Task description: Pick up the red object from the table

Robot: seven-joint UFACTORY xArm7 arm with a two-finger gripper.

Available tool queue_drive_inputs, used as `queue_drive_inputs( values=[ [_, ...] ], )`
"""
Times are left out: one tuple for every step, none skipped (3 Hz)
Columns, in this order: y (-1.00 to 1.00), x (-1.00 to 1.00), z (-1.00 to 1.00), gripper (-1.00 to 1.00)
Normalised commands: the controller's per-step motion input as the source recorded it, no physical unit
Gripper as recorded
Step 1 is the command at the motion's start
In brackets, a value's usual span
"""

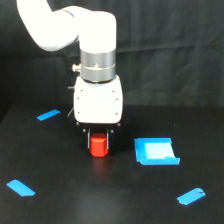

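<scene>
A red-orange object (99,145) and a bright blue square piece (156,151) stand out on the matte black table (100,200).

There is one red object (99,145), and it sits between the two fingers of the one gripper (99,141). One blue square piece (156,151) lies at the gripper's side, toward the exterior view's right. On the table (100,195) there are three blue tape strips: one (48,115) behind the gripper toward the view's left, one (20,188) in front toward the left, one (191,196) in front toward the right.

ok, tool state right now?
Tool: straddling the small red-orange faceted block on the matte black table; whether it is clamped shut cannot be told.
</scene>
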Motion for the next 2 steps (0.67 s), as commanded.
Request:
queue_drive_inputs(
  values=[
    [-0.03,-0.01,0.27,-0.9],
    [-0.01,0.0,0.34,-0.92]
  ],
)
